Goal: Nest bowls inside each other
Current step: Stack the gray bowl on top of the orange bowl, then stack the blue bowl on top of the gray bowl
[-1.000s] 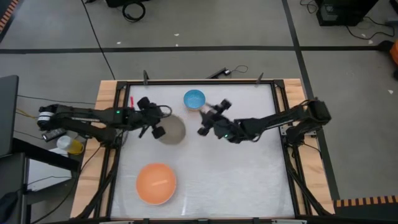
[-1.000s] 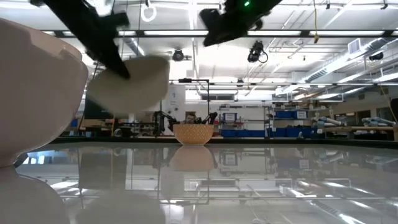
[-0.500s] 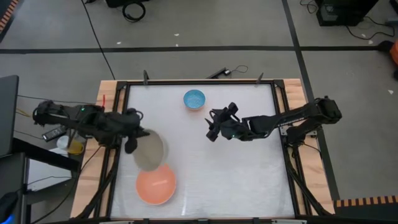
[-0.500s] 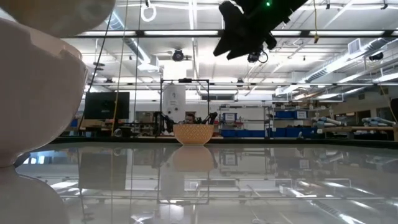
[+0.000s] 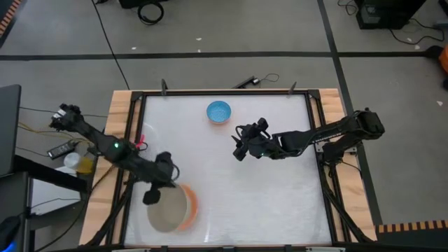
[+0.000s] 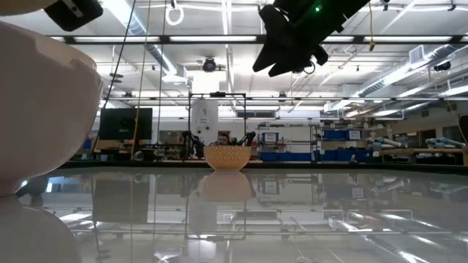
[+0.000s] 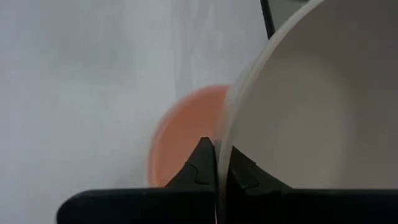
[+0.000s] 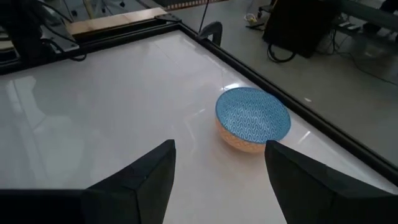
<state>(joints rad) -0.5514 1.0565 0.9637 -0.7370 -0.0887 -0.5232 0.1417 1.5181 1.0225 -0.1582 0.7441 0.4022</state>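
My left gripper (image 5: 157,187) is shut on the grey-beige bowl (image 5: 165,211). It holds that bowl in the air over the salmon-orange bowl (image 5: 191,207), which sits on the table near the front left. In the left wrist view the salmon bowl (image 7: 180,137) shows below the held bowl (image 7: 311,106). The small blue bowl (image 5: 218,111) stands on its base near the far edge. My right gripper (image 5: 240,143) hovers open in mid-table, its fingers pointing at the blue bowl (image 8: 253,118) from a distance. My left gripper pinches the grey-beige bowl's rim (image 7: 222,146), one finger (image 7: 244,174) inside the bowl and one finger (image 7: 200,163) outside its wall. The fingers slant down from the table's far left. The bowl hangs lifted clear, opening up, over the salmon bowl's left part.
A pale bowl wall (image 6: 44,109) fills the left of the low view, close to the camera; which bowl it is I cannot tell. A black frame (image 5: 224,93) edges the white table. Bare table (image 5: 266,203) lies to the right of the salmon bowl.
My left gripper has swung from beside the blue bowl toward the table's near left, carrying the grey-beige bowl clear of the table until it hangs over the salmon bowl. My right gripper has drawn back a little from the blue bowl and rolled.
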